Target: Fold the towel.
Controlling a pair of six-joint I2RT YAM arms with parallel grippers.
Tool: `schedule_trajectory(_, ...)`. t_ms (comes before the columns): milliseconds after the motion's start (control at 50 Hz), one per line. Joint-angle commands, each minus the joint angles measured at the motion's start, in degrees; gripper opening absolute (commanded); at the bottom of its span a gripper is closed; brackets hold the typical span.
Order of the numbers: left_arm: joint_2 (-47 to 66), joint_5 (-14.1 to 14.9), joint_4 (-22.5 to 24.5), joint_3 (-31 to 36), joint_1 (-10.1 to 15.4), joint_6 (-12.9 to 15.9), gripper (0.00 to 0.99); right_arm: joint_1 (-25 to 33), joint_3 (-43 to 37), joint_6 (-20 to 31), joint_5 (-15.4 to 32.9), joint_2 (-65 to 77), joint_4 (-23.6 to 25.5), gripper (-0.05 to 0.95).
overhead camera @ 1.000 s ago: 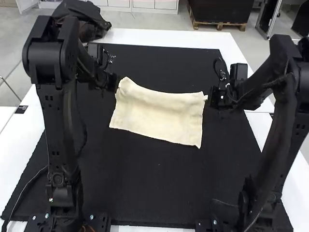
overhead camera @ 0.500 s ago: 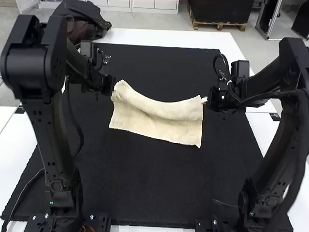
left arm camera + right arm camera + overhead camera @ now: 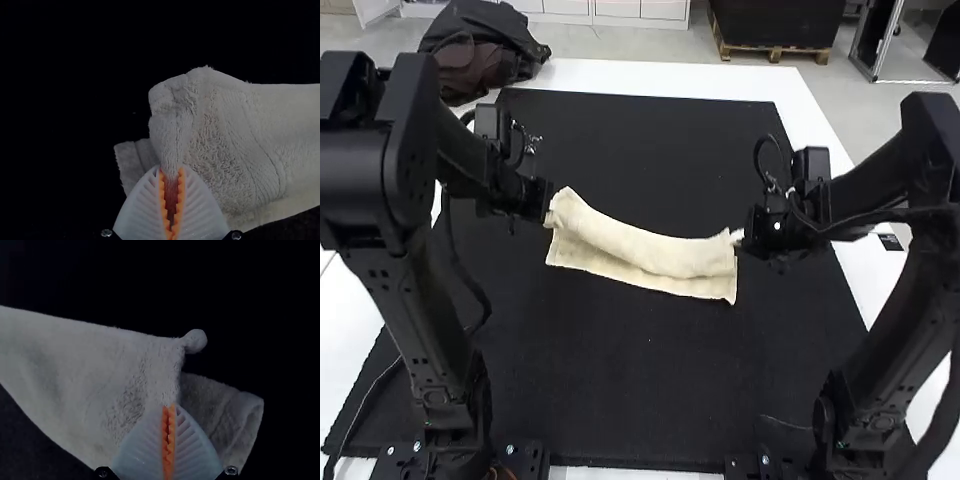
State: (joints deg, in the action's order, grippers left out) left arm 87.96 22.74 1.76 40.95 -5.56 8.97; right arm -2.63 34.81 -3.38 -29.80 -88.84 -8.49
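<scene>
My left gripper (image 3: 547, 208) is at the left end of the cream towel (image 3: 645, 253) in the high view, and my right gripper (image 3: 742, 236) is at its right end. The towel's far part is lifted and curls over the near part, whose edge lies flat on the mat. In the left wrist view, the left gripper (image 3: 171, 175) is shut on a pinched bit of the towel (image 3: 225, 135). The right gripper (image 3: 169, 407) is shut on the towel's edge (image 3: 115, 370) in the right wrist view, where a corner flap shows beyond the fingers.
A black mat (image 3: 650, 390) covers most of the white table (image 3: 665, 78). A dark bag (image 3: 485, 45) lies past the table's far left corner. Both arms stand along the sides of the mat.
Both grippers have moved toward the near side with the towel's far edge, shifting slightly to the left. The raised part has curled over, while the near edge has stayed in place.
</scene>
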Motion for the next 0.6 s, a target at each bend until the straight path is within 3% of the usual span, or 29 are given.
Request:
schedule_trajectory(0, -1.7, -0.2, 0.8, -1.8, -0.5, 0.2, 0.02, -0.1, -1.4, 0.3, -0.5, 2.4, -0.3, -0.03)
schedule_trajectory(100, -1.8, -1.2, 3.2, -4.8, -0.5, 0.2, 0.02, 0.1, -2.8, 0.4, -0.3, 2.4, -0.9, -0.03)
schedule_trajectory(240, -1.7, -1.8, 10.0, -9.0, -0.5, -0.2, 0.02, 0.3, -4.2, 0.3, 0.4, 2.3, -2.2, -0.03)
schedule_trajectory(380, -1.2, -4.5, 14.8, -11.6, -0.2, -0.2, 0.025, 0.3, -5.8, -0.2, 2.2, 2.2, -5.9, -0.02)
schedule_trajectory(520, 0.0, -5.3, 16.9, -12.8, -0.5, -0.2, 0.293, 0.4, -5.9, -0.3, 3.4, 2.2, -6.4, 0.11)
schedule_trajectory(540, 0.2, -5.4, 17.0, -12.9, -0.5, -0.2, 0.359, 0.5, -5.9, -0.4, 3.5, 2.3, -6.4, 0.17)
schedule_trajectory(580, 0.5, -5.7, 17.2, -13.0, -0.5, -0.2, 0.518, 0.8, -6.0, -0.5, 4.2, 2.3, -6.4, 0.4)
